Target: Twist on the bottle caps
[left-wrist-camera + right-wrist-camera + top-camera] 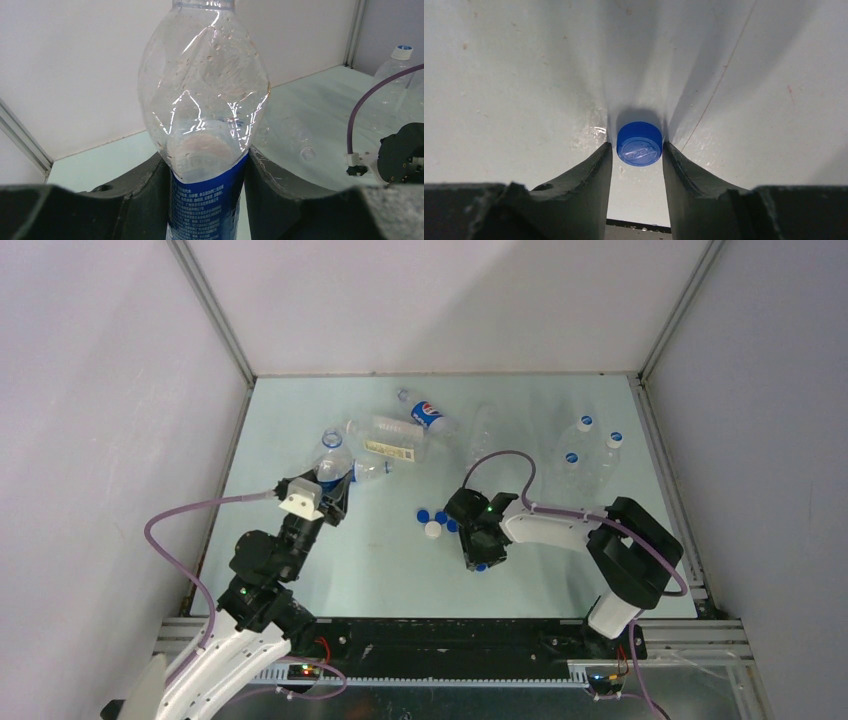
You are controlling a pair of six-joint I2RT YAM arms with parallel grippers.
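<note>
Left wrist view: the left hand is closed on a clear bottle, its two fingers pressed against the blue label from either side. From above, this bottle sits toward 10 o'clock on the worktop. The right hand points down near the middle, its tips a cap's width apart with a blue cap between them; whether they pinch it I cannot tell. Four loose caps, three blue and one white, lie at its 10 o'clock. Capped bottles stand at 2 o'clock, and other bottles lie at 12.
</note>
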